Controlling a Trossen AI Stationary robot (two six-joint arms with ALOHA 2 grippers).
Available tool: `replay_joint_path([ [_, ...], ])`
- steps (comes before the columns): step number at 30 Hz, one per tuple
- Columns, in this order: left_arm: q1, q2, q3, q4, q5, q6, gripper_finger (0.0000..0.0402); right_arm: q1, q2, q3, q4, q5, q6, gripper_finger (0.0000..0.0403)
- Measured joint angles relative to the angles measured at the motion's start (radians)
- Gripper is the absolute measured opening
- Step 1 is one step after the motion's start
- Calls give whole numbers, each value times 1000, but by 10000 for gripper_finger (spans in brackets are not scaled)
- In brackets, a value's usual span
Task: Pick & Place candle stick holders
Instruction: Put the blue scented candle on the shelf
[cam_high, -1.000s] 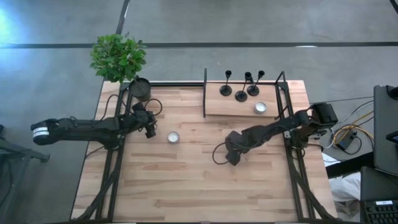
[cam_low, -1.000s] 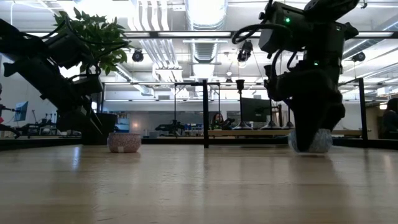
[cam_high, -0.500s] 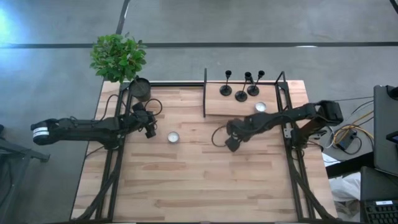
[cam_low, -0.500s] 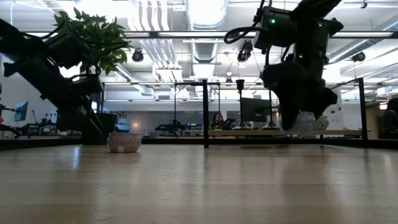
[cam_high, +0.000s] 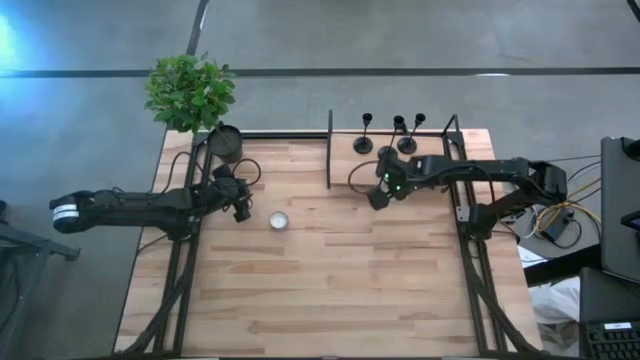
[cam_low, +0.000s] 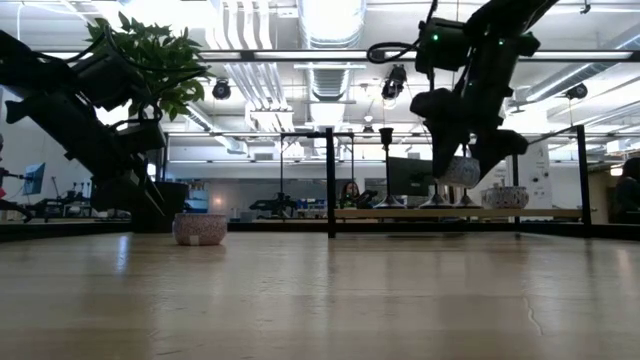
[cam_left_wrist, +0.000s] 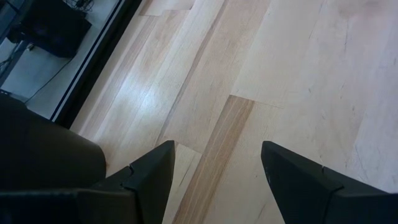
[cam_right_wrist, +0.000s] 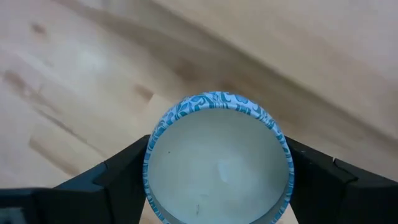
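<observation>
The right claw (cam_high: 377, 196) is pinching a small round tin candle (cam_right_wrist: 219, 158) with a blue-and-white patterned rim and pale wax inside, one finger pressed on each side of it. In the low view the right claw (cam_low: 462, 165) holds the tin clear of the worktop (cam_high: 330, 280), near the raised wooden shelf (cam_high: 345, 170).

The three candle stick holders (cam_high: 388, 150) stand upright in a close group at the far end of that shelf, just beyond the claw: black, each with a round flared base, a thin stem and a small cup on top. A dark upright post (cam_high: 330, 150) borders the shelf on one side.

Another tin candle (cam_high: 279, 220) sits on the worktop between the arms. The left claw (cam_high: 241, 208) hovers beside it, fingers (cam_left_wrist: 149, 177) spread and empty. A potted green plant (cam_high: 192, 95) stands at the far left corner.
</observation>
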Motion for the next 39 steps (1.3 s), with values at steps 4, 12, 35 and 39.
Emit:
replay_joint_path([
  [4, 0, 0, 0, 0, 0, 0, 245, -57, -2, 0, 0, 0, -43, 293],
  [12, 0, 0, 0, 0, 0, 0, 246, -118, -2, 1, 0, -3, -72, 293],
  [35, 0, 0, 0, 0, 0, 0, 245, -192, 276, 271, -216, 77, -244, 293],
  [39, 0, 0, 0, 0, 0, 0, 246, -201, 277, 262, -211, 79, -205, 295],
])
